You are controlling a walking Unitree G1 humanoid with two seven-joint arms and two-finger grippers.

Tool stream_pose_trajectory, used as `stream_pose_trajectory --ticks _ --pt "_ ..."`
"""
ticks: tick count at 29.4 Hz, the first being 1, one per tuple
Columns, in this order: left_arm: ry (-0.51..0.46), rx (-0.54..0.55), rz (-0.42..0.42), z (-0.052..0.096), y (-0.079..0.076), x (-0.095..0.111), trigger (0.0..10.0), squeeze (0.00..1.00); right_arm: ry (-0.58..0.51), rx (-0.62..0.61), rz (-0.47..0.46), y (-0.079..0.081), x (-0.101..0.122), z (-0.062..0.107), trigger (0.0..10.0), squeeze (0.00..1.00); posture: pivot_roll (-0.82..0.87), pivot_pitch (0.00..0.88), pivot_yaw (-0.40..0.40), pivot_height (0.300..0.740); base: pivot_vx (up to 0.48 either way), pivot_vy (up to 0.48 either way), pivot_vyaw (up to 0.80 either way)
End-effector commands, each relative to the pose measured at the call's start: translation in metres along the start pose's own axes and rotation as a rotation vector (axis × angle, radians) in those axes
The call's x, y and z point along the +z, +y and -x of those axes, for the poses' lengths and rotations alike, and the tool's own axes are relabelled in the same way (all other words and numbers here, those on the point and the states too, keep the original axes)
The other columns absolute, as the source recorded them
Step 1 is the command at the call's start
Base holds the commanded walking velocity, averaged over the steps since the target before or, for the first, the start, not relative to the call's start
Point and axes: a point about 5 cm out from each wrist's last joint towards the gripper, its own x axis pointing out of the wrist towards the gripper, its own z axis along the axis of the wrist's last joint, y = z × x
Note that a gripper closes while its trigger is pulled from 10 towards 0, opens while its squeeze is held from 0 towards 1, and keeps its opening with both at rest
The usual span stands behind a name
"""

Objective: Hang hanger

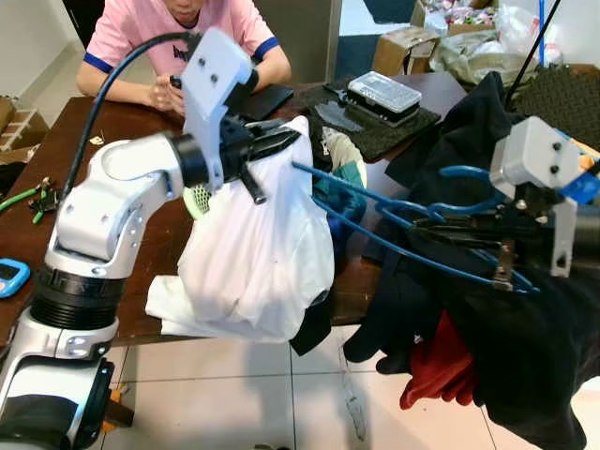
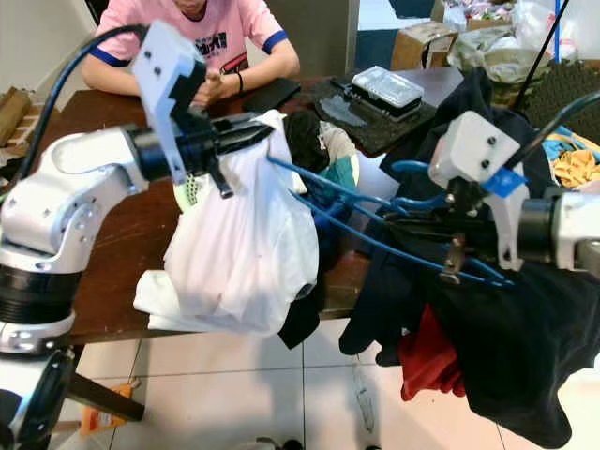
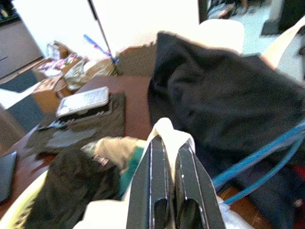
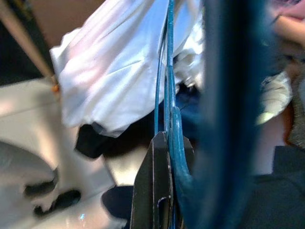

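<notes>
Left gripper pinches white garment at top, lifting it off table so opening faces hanger. Right gripper clamps blue hanger — tip aimed toward garment, likely for insertion.

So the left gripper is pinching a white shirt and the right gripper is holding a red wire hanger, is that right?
Not quite: the hanger is blue, not red, as the left eye view shows. The rest holds: the left gripper has its jaws shut on the white shirt, and the right gripper holds the hanger.
</notes>
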Motion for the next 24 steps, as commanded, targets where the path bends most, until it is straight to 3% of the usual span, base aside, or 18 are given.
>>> stream_pose_trajectory --ticks 1,5,8,12,16,24 --pt "-0.042 -0.054 0.028 -0.007 -0.008 0.006 10.0 0.00 0.000 -0.023 -0.011 0.000 0.000 -0.007 10.0 0.00 0.04 0.200 0.085 0.740 0.000 0.000 0.00" --pt "-0.105 -0.131 0.112 -0.015 -0.021 0.010 10.0 0.00 -0.045 -0.098 -0.047 -0.005 0.001 -0.018 10.0 0.00 0.04 0.198 0.086 0.740 0.000 0.000 0.00" --pt "-0.135 -0.206 0.198 -0.022 -0.038 0.006 10.0 0.00 -0.150 -0.221 -0.156 -0.015 0.007 -0.033 10.0 0.00 0.03 0.197 0.087 0.740 0.000 0.000 0.00" --pt "-0.140 -0.215 0.217 -0.023 -0.041 0.005 10.0 0.00 -0.177 -0.249 -0.191 -0.017 0.008 -0.037 10.0 0.00 0.03 0.197 0.087 0.740 0.000 0.000 0.00" --pt "-0.166 -0.234 0.263 -0.028 -0.047 0.005 10.0 0.00 -0.271 -0.309 -0.297 -0.016 0.010 -0.052 10.0 0.00 0.04 0.189 0.092 0.740 0.000 0.000 0.00" --pt "-0.214 -0.249 0.325 -0.029 -0.047 0.011 10.0 0.00 -0.326 -0.399 -0.336 -0.026 0.016 -0.057 10.0 0.00 0.03 0.178 0.094 0.740 0.000 0.000 0.00"
